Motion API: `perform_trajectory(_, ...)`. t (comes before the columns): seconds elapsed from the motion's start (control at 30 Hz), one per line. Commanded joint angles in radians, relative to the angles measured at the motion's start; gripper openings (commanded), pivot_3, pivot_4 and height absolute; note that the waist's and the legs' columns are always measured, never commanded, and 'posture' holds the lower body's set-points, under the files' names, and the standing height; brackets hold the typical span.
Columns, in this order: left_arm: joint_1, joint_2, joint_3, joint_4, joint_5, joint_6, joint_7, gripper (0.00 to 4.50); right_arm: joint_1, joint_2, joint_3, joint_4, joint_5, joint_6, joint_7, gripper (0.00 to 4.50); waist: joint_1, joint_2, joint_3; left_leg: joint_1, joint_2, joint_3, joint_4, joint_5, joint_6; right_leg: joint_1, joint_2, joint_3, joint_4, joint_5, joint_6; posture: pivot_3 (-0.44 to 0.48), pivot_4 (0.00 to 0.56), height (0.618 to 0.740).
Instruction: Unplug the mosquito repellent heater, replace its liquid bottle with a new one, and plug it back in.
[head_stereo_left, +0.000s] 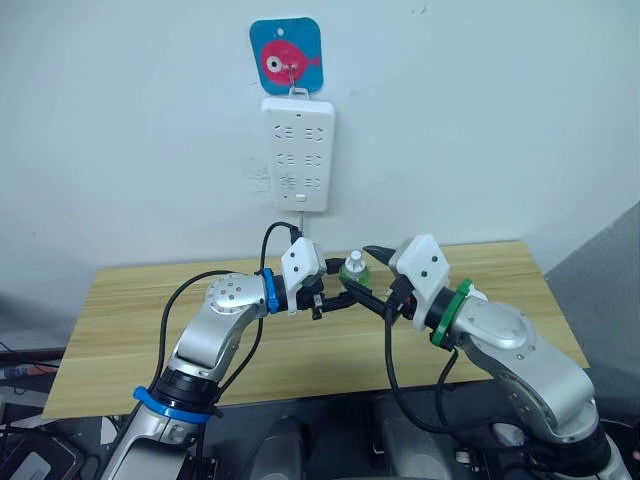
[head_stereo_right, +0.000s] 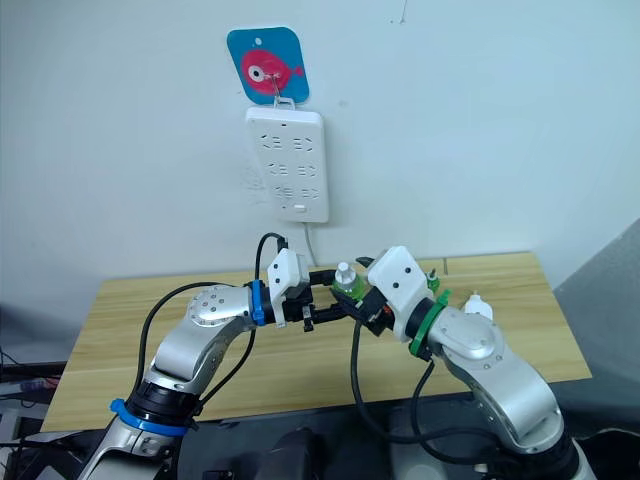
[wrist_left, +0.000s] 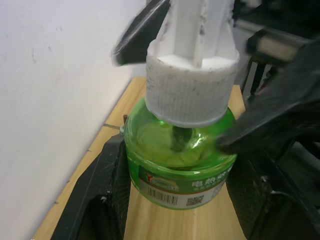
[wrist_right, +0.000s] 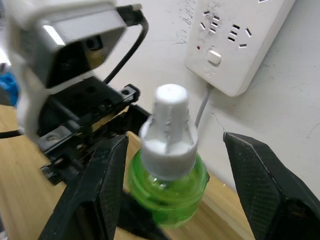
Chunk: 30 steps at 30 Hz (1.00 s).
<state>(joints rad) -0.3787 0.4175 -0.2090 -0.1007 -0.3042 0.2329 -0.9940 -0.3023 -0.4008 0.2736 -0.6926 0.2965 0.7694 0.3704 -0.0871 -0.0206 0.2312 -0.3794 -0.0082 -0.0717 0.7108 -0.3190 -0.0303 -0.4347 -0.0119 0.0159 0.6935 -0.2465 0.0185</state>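
Light wooden counter (head_stereo_left: 120, 330) against white wall; long white plastic power strip (head_stereo_left: 296, 153) hangs at 12 o'clock. Left claw (wrist_left: 172, 200) grips small green liquid bottle (head_stereo_left: 354, 268) with white cap above counter center, long axis upright, cap up. Right claw (wrist_right: 172, 200) spread open, straddling bottle.

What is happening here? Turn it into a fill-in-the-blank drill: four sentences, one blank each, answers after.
1. The left pincer is shut on a bottle of ____ liquid.
2. The bottle's cap is ____ in colour.
3. The right pincer stands ____, one finger on each side of the cap.
4. The power strip hangs on the ____, above the wooden table.

Missing words: green; white; open; wall.
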Motion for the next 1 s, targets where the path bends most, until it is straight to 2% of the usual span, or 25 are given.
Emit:
perform_trajectory(0.03, -0.002, 0.007, 0.012, -0.036, -0.029, -0.008, -0.023, 2.29, -0.027, 0.012, -0.03, 0.018, 0.012, -0.039, 0.026, 3.16, 0.0, 0.0, 0.0, 0.0, 0.0, 0.0, 0.0, 0.0, 0.0, 0.0, 0.0, 0.0, 0.0, 0.0, 0.0, -0.16, 0.175, 0.74)
perform_trajectory(0.17, 0.001, 0.013, 0.017, -0.035, -0.034, -0.006, -0.027, 2.29, -0.027, -0.022, -0.069, 0.024, 0.054, -0.043, 0.1, 3.16, 0.0, 0.0, 0.0, 0.0, 0.0, -0.001, 0.0, 0.0, 0.0, 0.0, 0.0, -0.001, 0.0, 0.0, 0.0, -0.158, 0.175, 0.74)
perform_trajectory(0.33, 0.004, 0.016, 0.026, -0.028, -0.037, -0.004, -0.031, 2.29, 0.037, -0.172, -0.183, -0.022, 0.177, -0.016, 0.262, 3.16, 0.003, 0.0, 0.0, -0.001, -0.001, -0.001, 0.0, 0.0, 0.0, 0.001, 0.0, -0.001, -0.002, 0.0, 0.0, -0.162, 0.174, 0.74)
perform_trajectory(0.63, -0.001, 0.023, 0.036, -0.007, -0.035, -0.015, -0.055, 2.29, 0.078, -0.324, -0.282, -0.069, 0.316, 0.025, 0.373, 3.16, 0.0, 0.0, 0.0, 0.0, 0.001, 0.0, 0.0, 0.0, 0.001, 0.001, 0.001, -0.001, -0.002, 0.0, 0.0, -0.167, 0.174, 0.74)
perform_trajectory(0.73, -0.004, 0.026, 0.034, -0.005, -0.042, -0.019, -0.076, 2.29, 0.038, -0.287, -0.236, -0.084, 0.304, 0.024, 0.317, 3.16, -0.001, 0.0, -0.001, 0.0, 0.001, 0.0, 0.0, 0.0, 0.001, 0.001, 0.001, 0.0, -0.002, 0.0, 0.0, -0.168, 0.169, 0.74)
perform_trajectory(0.87, -0.002, 0.029, 0.023, -0.013, -0.046, -0.025, -0.11, 2.29, -0.062, -0.173, -0.116, -0.03, 0.212, 0.009, 0.211, 3.16, -0.003, 0.0, -0.001, 0.0, 0.002, 0.001, 0.0, 0.0, 0.0, 0.001, 0.002, 0.0, -0.002, 0.0, 0.0, -0.172, 0.167, 0.74)
perform_trajectory(1.0, 0.001, 0.029, 0.02, -0.018, -0.049, -0.024, -0.121, 2.29, -0.114, -0.118, -0.055, 0.012, 0.175, 0.0, 0.197, 3.16, 0.0, 0.0, -0.002, 0.0, 0.001, 0.0, 0.0, 0.0, 0.0, 0.001, 0.002, 0.0, -0.002, 0.0, -0.001, -0.172, 0.167, 0.74)
